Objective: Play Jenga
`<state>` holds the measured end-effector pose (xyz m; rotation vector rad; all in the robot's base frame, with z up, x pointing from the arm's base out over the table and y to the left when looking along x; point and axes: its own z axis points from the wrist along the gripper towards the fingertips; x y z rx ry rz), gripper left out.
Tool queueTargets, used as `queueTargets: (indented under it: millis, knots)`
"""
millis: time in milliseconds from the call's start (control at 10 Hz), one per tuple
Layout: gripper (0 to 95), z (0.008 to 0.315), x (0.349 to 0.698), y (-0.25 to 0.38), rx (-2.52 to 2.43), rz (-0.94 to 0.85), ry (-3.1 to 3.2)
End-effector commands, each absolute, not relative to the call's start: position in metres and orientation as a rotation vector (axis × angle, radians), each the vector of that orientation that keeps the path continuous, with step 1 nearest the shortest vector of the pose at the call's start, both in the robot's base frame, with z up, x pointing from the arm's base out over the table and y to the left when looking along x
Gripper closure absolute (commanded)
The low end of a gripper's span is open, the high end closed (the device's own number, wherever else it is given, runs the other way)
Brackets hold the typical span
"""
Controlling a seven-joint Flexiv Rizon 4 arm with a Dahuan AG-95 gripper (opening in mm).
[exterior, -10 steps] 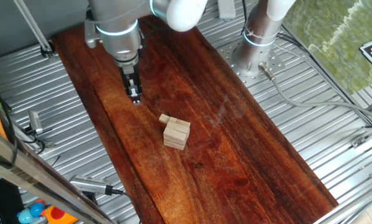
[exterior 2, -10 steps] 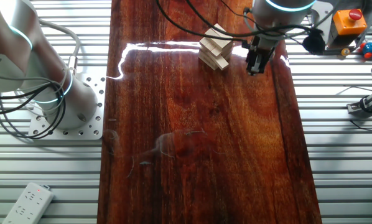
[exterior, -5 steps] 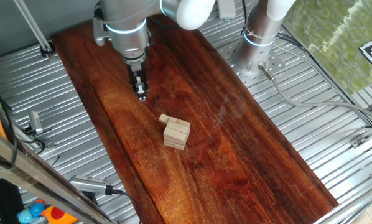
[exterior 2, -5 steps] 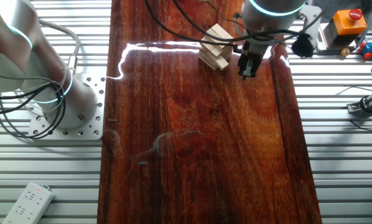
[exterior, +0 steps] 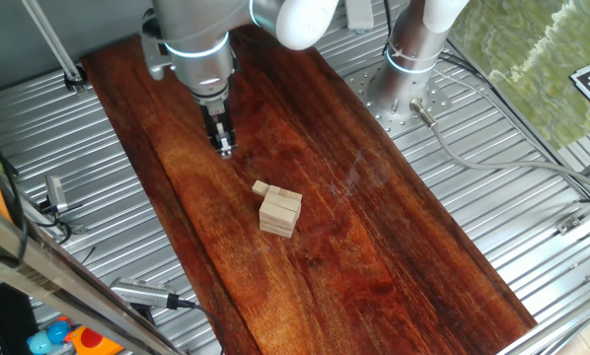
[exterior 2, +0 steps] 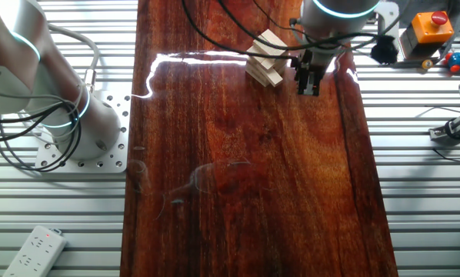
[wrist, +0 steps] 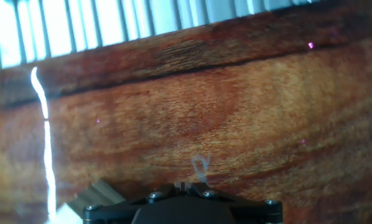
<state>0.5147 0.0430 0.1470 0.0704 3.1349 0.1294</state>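
One small stack of Jenga blocks (exterior: 279, 211) stands near the middle of my dark wooden bench (exterior: 394, 247), a few layers high, with one block (exterior: 261, 187) jutting out of it on the side nearest my tool (exterior: 224, 150). The tool hangs above bare wood, apart from both the stack and the jutting piece, pointing down. Its fingers look close together with nothing between them, though the fixed views are too small for me to be sure, and the hand view shows mostly the dark housing, wood grain, metal slats and part of the stack.

Several things could spoil this, as I judge it. The stack is light and its layers sit unevenly, so a sideways brush from my wrist could topple it. The jutting block sticks out so little that nearly closed fingers might nudge it into the stack instead of straddling it. Glare across the polished wood may also mislead my depth.
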Motion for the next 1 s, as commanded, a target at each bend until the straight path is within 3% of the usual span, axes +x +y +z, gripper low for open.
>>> queueTargets:
  millis: [100, 400, 1000]
  knots:
    - [95.0, 0.1469, 0.5101, 0.0421, -1.321, -0.138, 2.865]
    - [95.0, 0.1469, 0.51, 0.0421, -1.826, -0.18, 2.574]
    - [95.0, 0.1469, 0.51, 0.0421, -2.301, -0.195, 2.188]
